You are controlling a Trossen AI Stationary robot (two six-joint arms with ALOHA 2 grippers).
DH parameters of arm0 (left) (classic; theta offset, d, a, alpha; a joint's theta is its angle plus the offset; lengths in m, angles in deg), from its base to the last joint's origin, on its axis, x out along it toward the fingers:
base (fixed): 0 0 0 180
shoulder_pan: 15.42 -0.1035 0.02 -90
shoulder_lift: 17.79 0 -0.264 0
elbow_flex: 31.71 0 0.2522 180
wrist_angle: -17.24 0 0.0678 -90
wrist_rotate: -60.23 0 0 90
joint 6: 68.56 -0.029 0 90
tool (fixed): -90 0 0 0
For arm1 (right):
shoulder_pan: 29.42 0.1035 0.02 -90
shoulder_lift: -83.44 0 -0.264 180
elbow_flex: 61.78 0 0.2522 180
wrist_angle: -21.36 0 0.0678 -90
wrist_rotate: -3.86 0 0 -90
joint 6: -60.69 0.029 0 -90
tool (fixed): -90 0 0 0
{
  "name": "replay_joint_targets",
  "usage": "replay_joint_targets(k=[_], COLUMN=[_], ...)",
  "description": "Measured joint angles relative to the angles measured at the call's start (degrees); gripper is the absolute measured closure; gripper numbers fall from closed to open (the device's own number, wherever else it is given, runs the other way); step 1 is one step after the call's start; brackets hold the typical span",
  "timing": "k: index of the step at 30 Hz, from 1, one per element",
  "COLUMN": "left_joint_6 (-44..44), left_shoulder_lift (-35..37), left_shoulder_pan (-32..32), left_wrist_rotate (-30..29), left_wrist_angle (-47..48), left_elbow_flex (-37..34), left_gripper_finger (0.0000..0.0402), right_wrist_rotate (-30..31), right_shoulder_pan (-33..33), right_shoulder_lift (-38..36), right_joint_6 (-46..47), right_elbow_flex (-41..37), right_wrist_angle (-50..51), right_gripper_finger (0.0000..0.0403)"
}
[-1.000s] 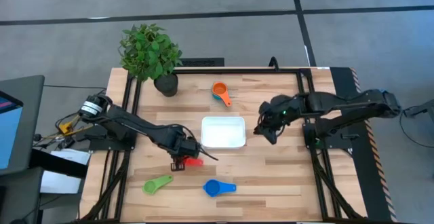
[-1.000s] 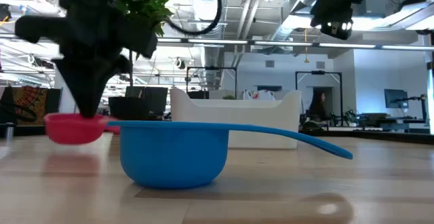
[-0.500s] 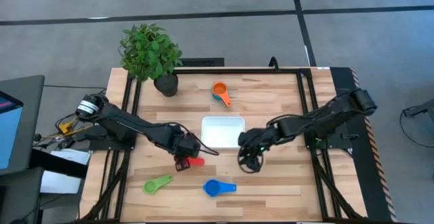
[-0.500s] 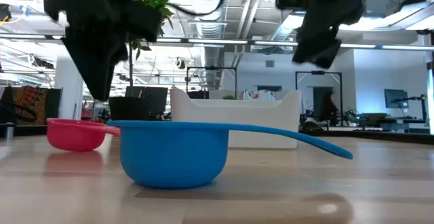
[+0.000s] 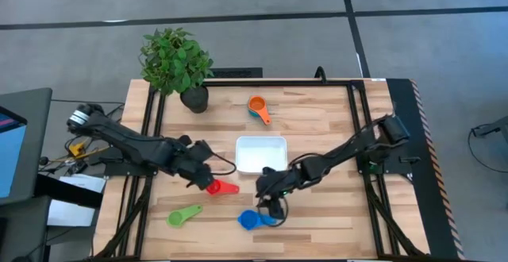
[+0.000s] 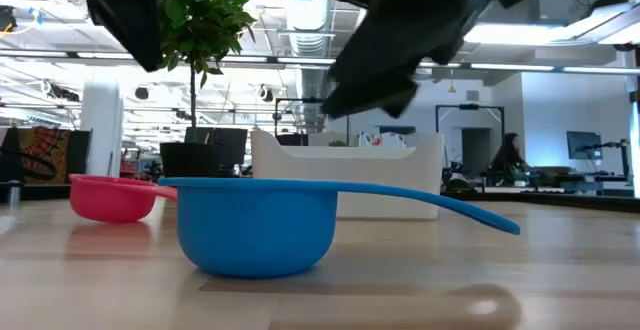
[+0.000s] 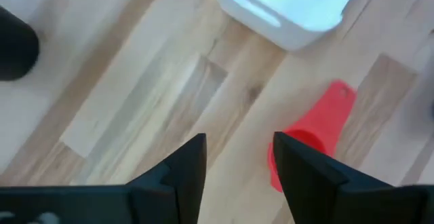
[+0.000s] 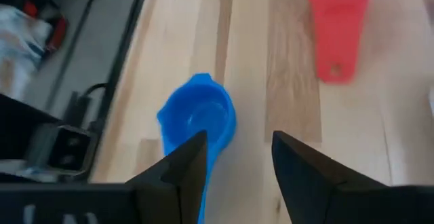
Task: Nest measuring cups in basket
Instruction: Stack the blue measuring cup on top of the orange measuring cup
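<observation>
A red measuring cup (image 5: 221, 186) lies on the table just near of the white basket (image 5: 260, 154). My left gripper (image 5: 198, 173) hangs open above and to the left of it; the left wrist view shows bare wood between its fingers (image 7: 237, 163) and the red cup (image 7: 312, 142) off to one side. A blue cup (image 5: 254, 219) sits on its bowl near the front edge. My right gripper (image 5: 271, 198) hovers open over the blue cup's handle side (image 8: 196, 119), clear of it in the low view (image 6: 390, 40). A green cup (image 5: 184, 214) lies at the near left.
An orange cup stacked on a light blue one (image 5: 258, 107) sits behind the basket. A potted plant (image 5: 176, 59) stands at the far left corner. Bare wood lies to the right of the basket and along the near right.
My left gripper has let go of the red cup, risen and drawn back toward the table's left edge; the cup stays on the table. My right gripper has swept from the basket's right side toward the near edge and down, ending over the blue cup.
</observation>
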Motion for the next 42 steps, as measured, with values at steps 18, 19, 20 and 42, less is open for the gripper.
replay_joint_targets(k=[18,19,20,42], left_joint_6=[-1.3,-1.4,-1.4,-5.9], left_shoulder_lift=[2.2,2.2,2.2,2.2], left_shoulder_pan=[5.4,5.4,5.4,5.2], left_wrist_rotate=[-3.0,-2.9,-2.9,-6.1], left_wrist_angle=[4.8,5.0,5.3,6.6], left_elbow_flex=[0.0,0.0,0.0,0.0], left_gripper_finger=[0.0255,0.0255,0.0255,0.0255], right_wrist_rotate=[-0.9,-1.4,-1.5,4.3], right_shoulder_pan=[0.6,0.6,0.6,-7.4], right_shoulder_lift=[18.8,18.8,18.8,-1.1], right_joint_6=[-7.9,-7.8,-7.4,-7.0], right_elbow_flex=[20.4,20.4,20.4,20.5], right_wrist_angle=[15.8,16.2,16.5,42.2], right_gripper_finger=[0.0197,0.0203,0.0210,0.0392])
